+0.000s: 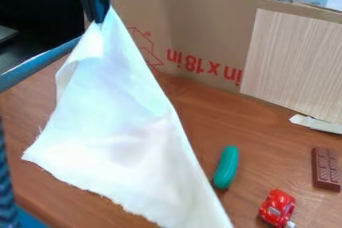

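Note:
The black gripper [100, 18] is at the upper left, high over the table, shut on the top corner of a white cloth [130, 122]. From there the cloth hangs down and widens into a large triangle. Its lower part spreads toward the front of the table, with a frayed lower left edge and a fold along the upper left side. Right of the cloth's lower edge lies a green oblong object [226, 167], apart from it.
A red toy car [277, 208] lies at the front right, with a brown chocolate-bar-like piece [326, 169] farther right. Behind the wooden table [200, 117] stands a cardboard wall [200, 32] with a light wood-grain panel [294, 62]. A blue edge [40, 64] runs at the left.

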